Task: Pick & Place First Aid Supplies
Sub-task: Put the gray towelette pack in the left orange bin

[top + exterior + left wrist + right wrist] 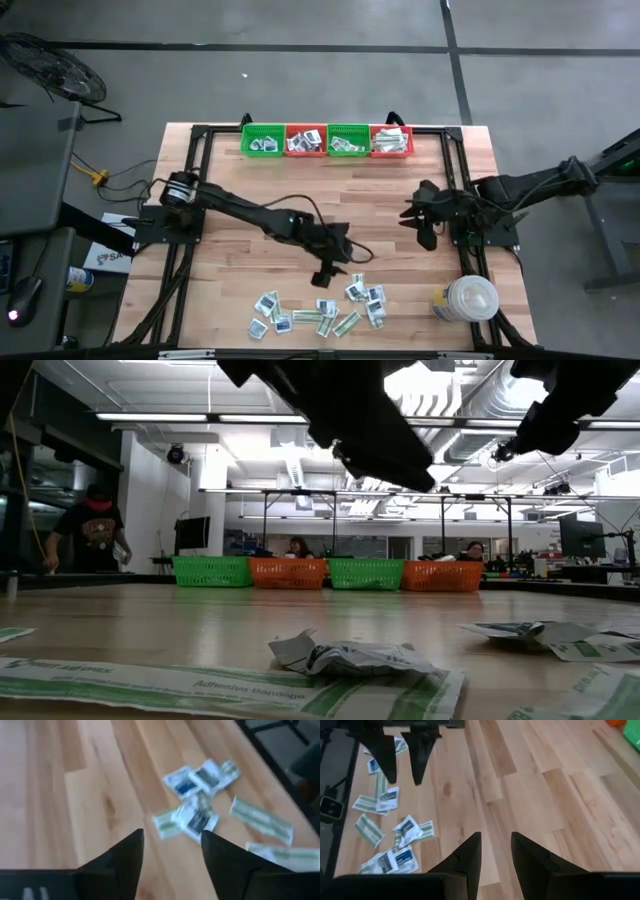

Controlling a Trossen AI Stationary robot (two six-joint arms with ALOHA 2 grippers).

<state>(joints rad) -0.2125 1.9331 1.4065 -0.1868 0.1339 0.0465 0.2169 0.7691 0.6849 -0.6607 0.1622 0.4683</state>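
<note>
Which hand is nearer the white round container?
Right. The right hand hangs just up-table of the container; the left hand is farther, across the packets.

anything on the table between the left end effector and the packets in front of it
Nothing: the left wrist view shows only bare wood between the open left end effector and the nearest packets. The high view agrees, with the end effector just above the pile.
</note>
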